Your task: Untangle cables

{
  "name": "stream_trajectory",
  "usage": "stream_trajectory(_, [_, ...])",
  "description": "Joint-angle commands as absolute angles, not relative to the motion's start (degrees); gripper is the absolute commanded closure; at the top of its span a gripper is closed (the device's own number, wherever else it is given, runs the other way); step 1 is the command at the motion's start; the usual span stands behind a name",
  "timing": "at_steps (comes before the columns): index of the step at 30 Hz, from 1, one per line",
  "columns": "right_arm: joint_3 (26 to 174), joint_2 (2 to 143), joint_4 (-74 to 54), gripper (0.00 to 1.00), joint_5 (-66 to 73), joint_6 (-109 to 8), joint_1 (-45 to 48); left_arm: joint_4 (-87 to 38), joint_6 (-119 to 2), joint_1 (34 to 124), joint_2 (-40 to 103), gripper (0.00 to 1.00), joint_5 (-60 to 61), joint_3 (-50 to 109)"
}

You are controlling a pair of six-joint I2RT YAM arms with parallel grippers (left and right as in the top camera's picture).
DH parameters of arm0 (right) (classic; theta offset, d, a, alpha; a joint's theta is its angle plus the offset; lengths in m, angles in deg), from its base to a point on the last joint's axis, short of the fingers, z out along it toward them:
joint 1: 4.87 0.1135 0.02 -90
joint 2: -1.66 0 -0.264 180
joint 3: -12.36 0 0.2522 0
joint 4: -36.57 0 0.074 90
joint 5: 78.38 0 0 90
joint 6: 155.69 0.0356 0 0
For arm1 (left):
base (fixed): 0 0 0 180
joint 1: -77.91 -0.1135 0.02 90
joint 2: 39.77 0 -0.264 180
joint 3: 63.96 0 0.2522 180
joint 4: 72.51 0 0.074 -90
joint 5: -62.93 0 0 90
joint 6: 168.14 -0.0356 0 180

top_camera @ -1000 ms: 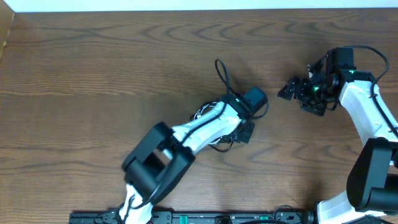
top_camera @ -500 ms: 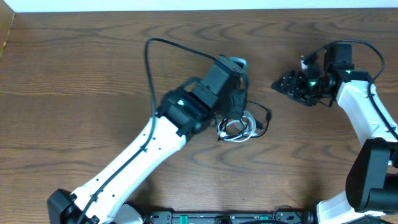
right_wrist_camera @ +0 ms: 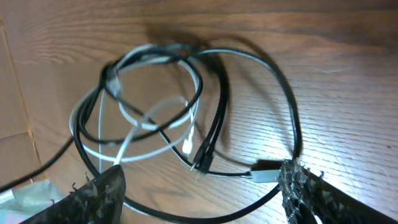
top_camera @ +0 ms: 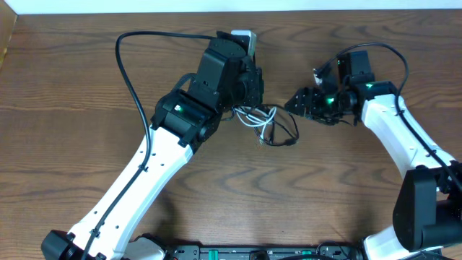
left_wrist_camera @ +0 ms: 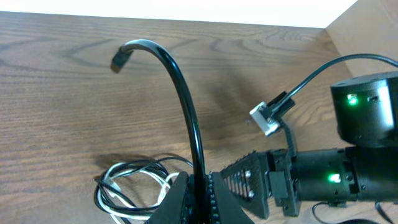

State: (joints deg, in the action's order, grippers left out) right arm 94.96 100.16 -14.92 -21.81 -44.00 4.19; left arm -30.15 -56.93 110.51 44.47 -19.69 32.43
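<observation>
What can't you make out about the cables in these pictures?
- Overhead: where the left gripper pinches, hidden under its wrist.
- Left wrist: the tangle's lower part, cut by the bottom edge.
- Right wrist: whether black cable or white cable lies on top at crossings, blurred.

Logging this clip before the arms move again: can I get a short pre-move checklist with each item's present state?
1. Left claw shut on the thin black cable: ok.
2. Right claw open and facing the tangle: ok.
3. Black cable's plug end free of the tangle, above the brown wooden table: ok.
4. Thin white cable separated from the black one: not ok, their loops interlace.
5. Right claw clear of both cables: cannot tell.
</observation>
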Motion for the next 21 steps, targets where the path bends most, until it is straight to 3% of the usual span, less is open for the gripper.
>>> stream_trajectory(1, [95.7, 98.7, -13.1, 0.27, -23.6, -46.9, 5.5, -31.0, -56.6, 110.2, 43.2, 0.93, -19.6, 33.0])
stream_trajectory(5, [95.8, 98.7, -7.5, 0.28, -31.5, -59.1, 6.9, -30.6, -56.6, 110.1, 43.2, 0.93, -19.4, 33.0])
stream_trajectory(13, [95.7, 98.8, -5.3, 0.28, -34.4, -75.5, 10.2, -29.0, -56.6, 108.8, 43.2, 0.92, -15.3, 33.0])
stream_trajectory(21, [95.7, 101.1, -7.6, 0.4, -31.8, -79.7, 16.0, -28.0, -56.3, 104.9, 43.2, 0.92, -6.6, 33.0])
